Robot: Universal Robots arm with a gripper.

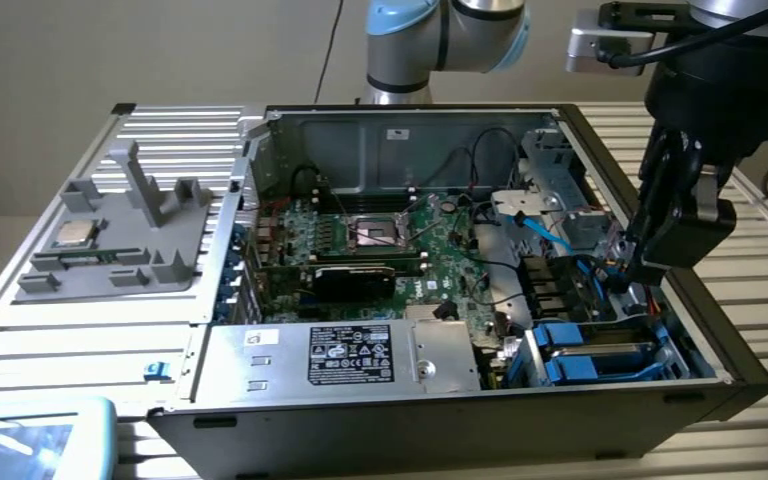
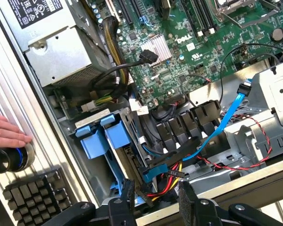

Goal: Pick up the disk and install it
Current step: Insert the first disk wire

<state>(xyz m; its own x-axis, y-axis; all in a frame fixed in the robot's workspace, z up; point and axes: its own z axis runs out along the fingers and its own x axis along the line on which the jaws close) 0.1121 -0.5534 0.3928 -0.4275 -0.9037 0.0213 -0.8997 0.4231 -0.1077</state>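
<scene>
Pincer [image 2: 158, 197] stands wide with nothing between its pads. It hangs over the drive corner of the open case [image 1: 704, 330], at the exterior view's right.

Disk [image 1: 598, 350]: its blue bracket lies low in the bay [image 2: 132, 155] at that corner, just beside the case wall and below the pincer. Two blue tabs face up in the wrist view. Its grey top barely shows and its label can't be seen. Whether it is fully seated, I cannot tell.

Handling, as a judgement:
- The metal body is stiff and dense for its size, and bare metal would be slick under the pads.
- It is shock-sensitive, so no knocks.
- The plastic bracket is lighter and may flex.
- Best hold is across the long sides of the bracket or on the blue tabs, keeping off the cables crowding the bay.

A blue cable [image 2: 226, 117] and red, yellow and black wires run close by.

Writing:
- "DELL" in white on the green board [image 2: 186, 40].
- The supply box [image 1: 344, 355] has a black label with white marks, text too fine to read.

A hand [image 2: 7, 134] rests outside the case, touching a dark knob [image 2: 9, 157].
</scene>
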